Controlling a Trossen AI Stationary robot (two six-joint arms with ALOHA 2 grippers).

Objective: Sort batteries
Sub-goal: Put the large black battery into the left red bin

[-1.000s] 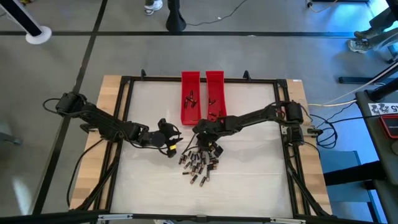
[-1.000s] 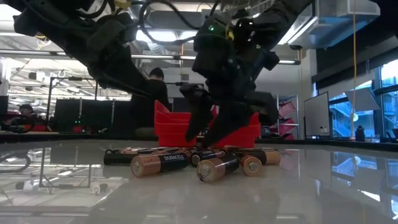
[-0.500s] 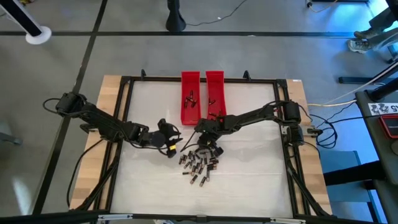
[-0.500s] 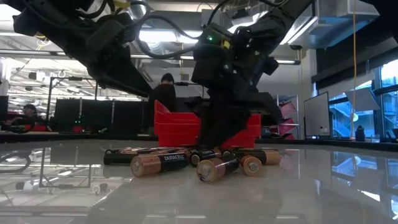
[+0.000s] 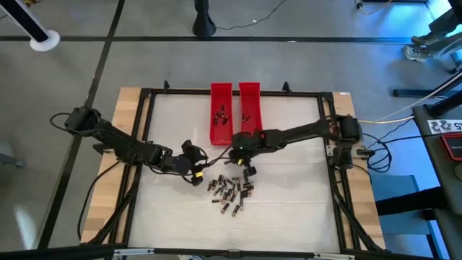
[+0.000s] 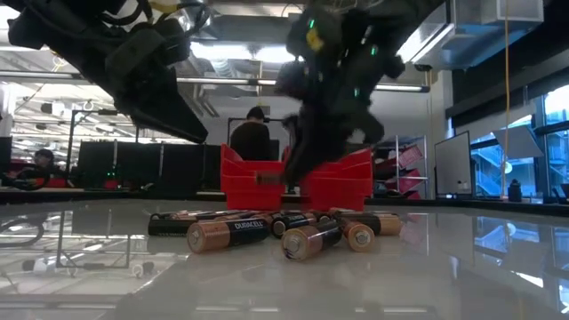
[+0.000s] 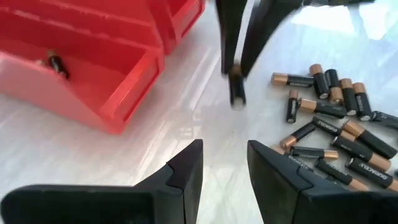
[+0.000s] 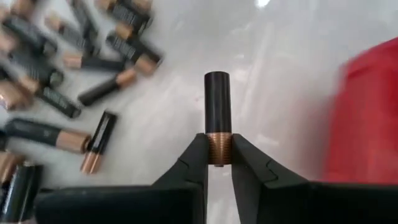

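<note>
The sort has barely begun: a few batteries lie in the two red trays (image 5: 229, 114), while most remain heaped on the tabletop (image 5: 289, 202) as a pile (image 5: 231, 193). The right hand (image 8: 217, 163), closed on one battery (image 8: 217, 118), holds it just near of the trays; the left hand (image 7: 224, 163) waits part-open, empty, left of the pile.

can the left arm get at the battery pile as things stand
Probably yes. The left gripper hangs just beside the battery pile, jaws a little apart and empty, bare table between. The right gripper, shut on one battery, is lifted clear toward the red trays.
</note>
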